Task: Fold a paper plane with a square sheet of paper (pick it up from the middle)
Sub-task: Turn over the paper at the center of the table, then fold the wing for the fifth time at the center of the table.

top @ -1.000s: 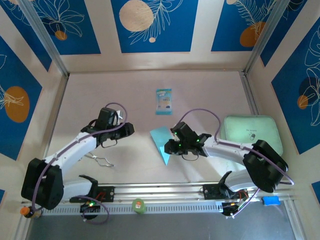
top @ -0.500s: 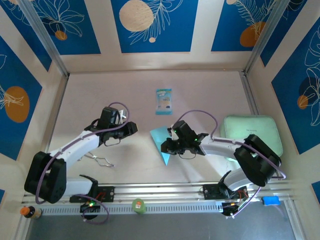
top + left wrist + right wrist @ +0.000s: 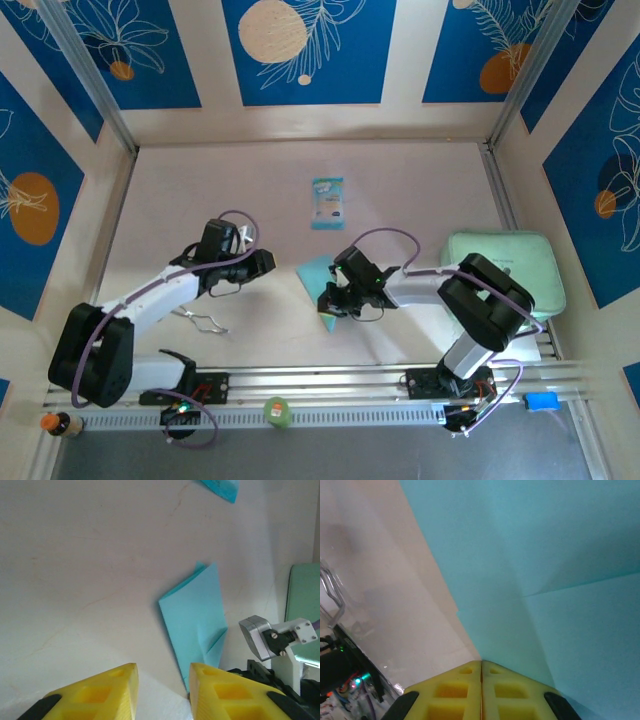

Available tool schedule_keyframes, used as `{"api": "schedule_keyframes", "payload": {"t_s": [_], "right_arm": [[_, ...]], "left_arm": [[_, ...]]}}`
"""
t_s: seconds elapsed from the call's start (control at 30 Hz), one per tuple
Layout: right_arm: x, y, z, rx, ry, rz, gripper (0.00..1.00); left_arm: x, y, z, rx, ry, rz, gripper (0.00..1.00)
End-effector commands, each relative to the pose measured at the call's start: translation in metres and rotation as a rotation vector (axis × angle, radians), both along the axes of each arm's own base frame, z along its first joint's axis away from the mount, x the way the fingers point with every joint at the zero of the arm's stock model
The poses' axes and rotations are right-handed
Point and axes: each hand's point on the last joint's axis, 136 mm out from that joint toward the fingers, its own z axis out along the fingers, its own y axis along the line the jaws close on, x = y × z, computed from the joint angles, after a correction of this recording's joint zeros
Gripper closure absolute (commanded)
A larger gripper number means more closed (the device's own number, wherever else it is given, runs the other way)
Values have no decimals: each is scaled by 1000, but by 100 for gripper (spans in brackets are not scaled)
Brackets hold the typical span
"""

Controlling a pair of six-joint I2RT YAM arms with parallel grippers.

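As seen from above, the folded light-blue paper (image 3: 314, 273) is laid flat on the table (image 3: 420, 190) near its middle, between the two arms. The right gripper (image 3: 333, 303) is seen over the paper's near corner, while the left gripper (image 3: 258, 264) is held off to the left, apart from the sheet. A teal-and-white printed packet (image 3: 327, 203) is seen farther back, a pale green pad (image 3: 505, 262) to the right, and a bent wire clip (image 3: 203, 321) beside the left arm.

From the left wrist, the left gripper (image 3: 162, 690) is shown with its yellow fingers (image 3: 95, 692) parted and nothing between them. The paper (image 3: 195, 612) is seen ahead on the table, creased and narrowing toward the camera, with the right arm (image 3: 272, 640) at its near tip.

From the right wrist, the right gripper (image 3: 481, 680) is shown with its yellow fingers (image 3: 520, 695) pressed together at the paper's edge. Whether the sheet is caught between them cannot be told. The paper (image 3: 545, 545) is crossed by a slanted crease.
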Motion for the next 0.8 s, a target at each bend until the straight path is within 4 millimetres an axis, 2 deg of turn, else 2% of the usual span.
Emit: {"api": "schedule_keyframes", "payload": {"t_s": [0.0, 0.07, 0.27, 0.5, 0.63, 0.77], "right_arm": [[1, 2, -5, -30, 63, -72, 92], [-1, 0, -13, -57, 109, -122, 95], [-6, 5, -13, -63, 113, -214, 95], [1, 3, 3, 31, 88, -331, 96], [5, 11, 27, 86, 17, -290, 95], [7, -2, 38, 46, -35, -287, 94]], "left_arm": [[-2, -11, 9, -62, -20, -34, 69], [-5, -13, 9, -69, -18, -47, 70], [-11, -12, 2, -81, -13, -49, 74], [-4, -23, 7, -115, -13, -69, 78], [-8, -30, 10, -124, -13, -89, 78], [-12, -34, 8, -113, -3, -103, 79]]}}
